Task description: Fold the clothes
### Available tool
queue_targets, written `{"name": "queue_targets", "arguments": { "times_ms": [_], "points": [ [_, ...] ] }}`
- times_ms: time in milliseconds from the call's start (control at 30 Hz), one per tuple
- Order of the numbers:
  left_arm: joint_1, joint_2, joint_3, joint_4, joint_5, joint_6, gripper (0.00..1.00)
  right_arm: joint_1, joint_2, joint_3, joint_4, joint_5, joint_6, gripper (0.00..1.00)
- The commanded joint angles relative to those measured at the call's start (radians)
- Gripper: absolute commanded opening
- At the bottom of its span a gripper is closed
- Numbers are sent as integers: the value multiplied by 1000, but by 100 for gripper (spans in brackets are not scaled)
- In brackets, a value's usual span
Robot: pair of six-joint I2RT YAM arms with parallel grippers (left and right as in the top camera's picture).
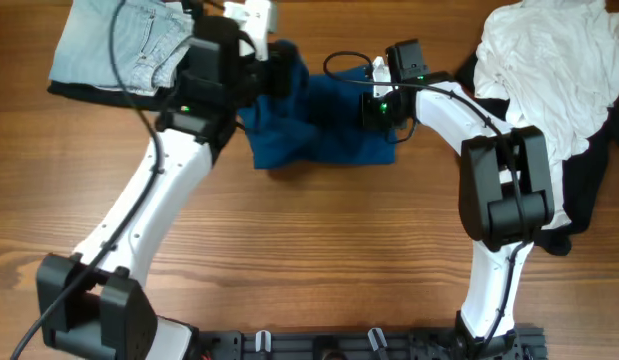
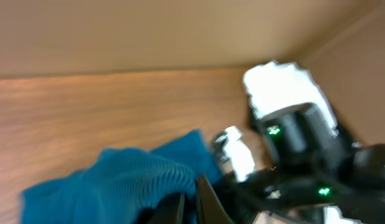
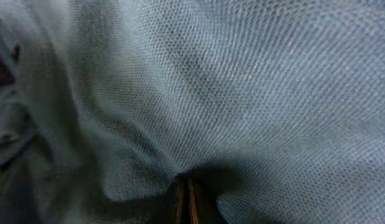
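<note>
A blue shirt [image 1: 324,130] lies bunched at the back middle of the wooden table. My left gripper [image 1: 279,72] is shut on its left edge and lifts the cloth; in the left wrist view the blue fabric [image 2: 136,180] is pinched between the fingers [image 2: 192,205]. My right gripper [image 1: 377,108] is shut on the shirt's right side; in the right wrist view the fabric [image 3: 229,93] fills the frame and folds into the closed fingers [image 3: 185,199].
Folded light denim [image 1: 119,45] lies at the back left on a dark garment. A pile of white clothes [image 1: 549,70] over dark clothes [image 1: 584,200] sits at the back right. The right arm's wrist [image 2: 292,130] shows close in the left wrist view.
</note>
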Motion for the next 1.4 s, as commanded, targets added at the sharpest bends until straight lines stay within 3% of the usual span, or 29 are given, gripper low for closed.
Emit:
{"name": "queue_targets", "arguments": {
  "times_ms": [0,233,467,500,533,567,600,700,867,933,1033,1100,1200,1267,1367],
  "points": [
    [-56,11,20,108,12,-80,4,-47,-54,21,-11,-154,9,4],
    [-142,64,20,224,12,-84,4,-304,-463,22,-17,-218,64,4],
    [-241,237,20,321,12,-114,4,-396,-490,17,-88,-193,33,4],
    [-260,271,20,337,12,-115,11,-396,-490,17,-88,-182,33,4],
    [-269,286,20,349,12,-125,29,-396,-490,17,-88,-178,33,4],
    [-290,323,20,388,12,-135,83,-396,-490,17,-92,-166,33,4],
    [-300,341,20,411,12,-165,100,-396,-490,17,-96,-160,32,4],
    [-297,357,20,430,12,-229,100,-396,-490,17,-95,-156,26,4],
    [-143,176,35,374,31,-229,100,-395,-488,17,-93,-149,3,8],
    [-69,78,35,293,31,-228,100,-380,-476,17,-97,-158,-18,20],
    [27,-22,35,146,30,-224,100,-299,-430,17,-84,-177,-16,52],
    [83,-50,35,48,27,-224,100,-219,-377,17,-64,-143,-14,60],
    [129,-50,35,-69,24,-218,100,-127,-288,17,-26,-63,2,62],
    [139,-49,35,-159,-6,-141,100,-71,-208,17,10,-31,-55,62],
    [138,-49,35,-201,-65,-140,100,-24,-135,17,52,-10,-131,62]
  ]
}}
